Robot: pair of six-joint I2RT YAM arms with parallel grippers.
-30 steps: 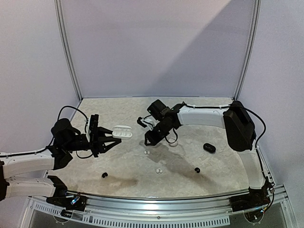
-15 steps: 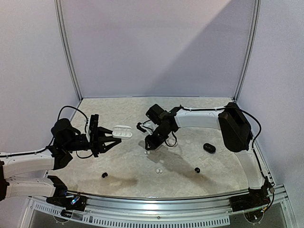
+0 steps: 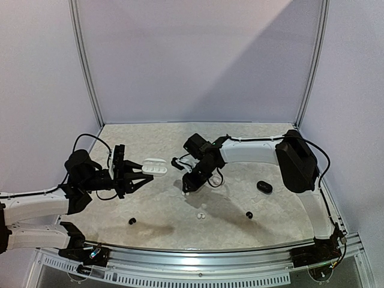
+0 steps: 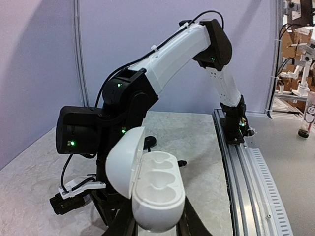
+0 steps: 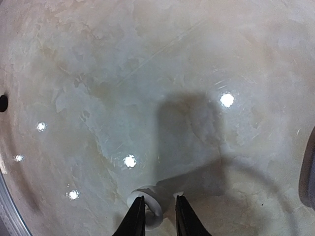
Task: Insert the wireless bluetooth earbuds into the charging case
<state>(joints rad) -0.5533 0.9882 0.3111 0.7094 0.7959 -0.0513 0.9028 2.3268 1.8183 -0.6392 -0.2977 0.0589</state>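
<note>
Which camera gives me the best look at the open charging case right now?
Left wrist: the charging case is close up, lid hinged open, both wells empty. Top external shows it only as a small white shape in the left gripper. Right wrist doesn't show it.

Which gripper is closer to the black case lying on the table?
Right. The right gripper hangs to the left of the black case; the left gripper is much farther left, holding the white case.

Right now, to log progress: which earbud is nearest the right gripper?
The white earbud at the right gripper's fingertips; the other white one and both black ones lie farther off.
</note>
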